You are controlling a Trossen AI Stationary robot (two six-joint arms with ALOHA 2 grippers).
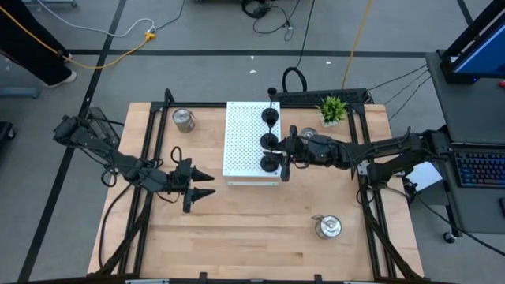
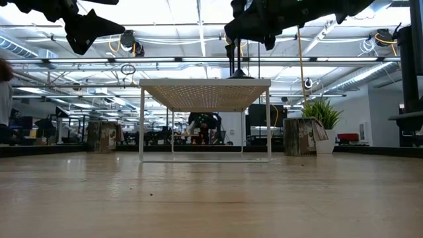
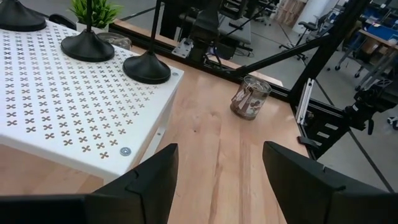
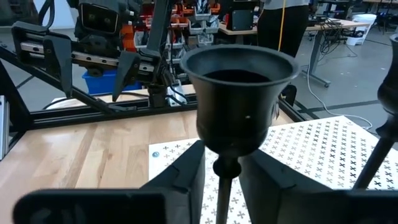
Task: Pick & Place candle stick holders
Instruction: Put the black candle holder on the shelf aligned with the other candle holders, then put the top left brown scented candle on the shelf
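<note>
Three black candle stick holders stand in a row along the right edge of a white perforated stand [image 1: 246,142]. My right gripper [image 1: 282,163] is slightly open around the nearest black holder [image 1: 271,164], whose cup fills the right wrist view [image 4: 239,93]. My left gripper [image 1: 201,183] is open and empty above the table, left of the stand's near corner. One silver holder [image 1: 183,119] stands on the table at the far left. A second silver holder [image 1: 327,226] stands at the near right. My right gripper has the black holder's thin stem [image 4: 227,186] loosely between its two fingers, just below the cup. The fingers come level from the table's right side and lie across the stem. The holder is upright, and its round base [image 3: 146,67] sits on the stand near the near right corner.
A small green potted plant [image 1: 333,109] stands at the far right, with a third silver holder [image 1: 308,134] beside it, partly hidden by my right arm. Black frame rails run along the table's left and right sides. Bare wood lies in front of the stand.
</note>
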